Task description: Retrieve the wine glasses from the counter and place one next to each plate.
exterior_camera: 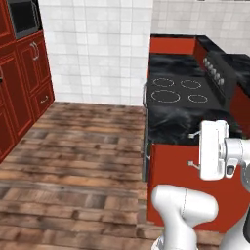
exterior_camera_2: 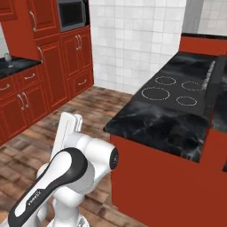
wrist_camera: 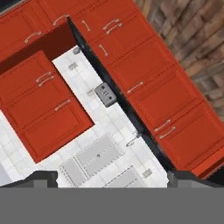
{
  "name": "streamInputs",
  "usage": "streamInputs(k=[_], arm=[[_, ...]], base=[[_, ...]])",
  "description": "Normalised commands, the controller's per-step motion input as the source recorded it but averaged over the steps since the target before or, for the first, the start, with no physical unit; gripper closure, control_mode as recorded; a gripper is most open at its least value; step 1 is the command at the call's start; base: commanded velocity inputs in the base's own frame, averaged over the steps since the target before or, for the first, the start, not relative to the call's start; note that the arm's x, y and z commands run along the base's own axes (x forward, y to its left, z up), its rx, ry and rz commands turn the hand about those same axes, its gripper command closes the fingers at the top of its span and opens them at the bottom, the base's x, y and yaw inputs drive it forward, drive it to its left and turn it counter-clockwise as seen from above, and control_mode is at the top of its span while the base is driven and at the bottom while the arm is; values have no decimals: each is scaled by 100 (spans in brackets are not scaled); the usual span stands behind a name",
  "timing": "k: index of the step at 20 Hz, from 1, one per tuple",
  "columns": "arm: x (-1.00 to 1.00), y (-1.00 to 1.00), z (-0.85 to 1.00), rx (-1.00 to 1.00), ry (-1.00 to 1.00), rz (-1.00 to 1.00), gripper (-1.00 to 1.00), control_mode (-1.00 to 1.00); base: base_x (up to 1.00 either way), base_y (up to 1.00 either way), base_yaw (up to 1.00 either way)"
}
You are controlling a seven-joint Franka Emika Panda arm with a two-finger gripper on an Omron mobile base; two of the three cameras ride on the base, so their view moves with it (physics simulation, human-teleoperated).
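Your gripper (wrist_camera: 112, 179) stood wide and empty. One wine glass (exterior_camera_2: 7, 59) sat on the far counter (exterior_camera_2: 15, 66); neither glass looked placed yet.

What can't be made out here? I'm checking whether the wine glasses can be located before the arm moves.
Right base view: wine glass on the far counter, too small for detail; the counter is cut by the left edge.
Hand view: tiny stemmed thing on the counter's edge, too small to name.
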Motion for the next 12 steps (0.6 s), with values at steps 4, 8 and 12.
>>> streamInputs(k=[4, 8, 12], arm=[[0, 0, 0, 0, 0, 0, -100, 100], [0, 0, 0, 0, 0, 0, -100, 100], [0, 0, 0, 0, 0, 0, -100, 100]], base=[[73, 100, 5], [92, 100, 0], [96, 100, 0]])
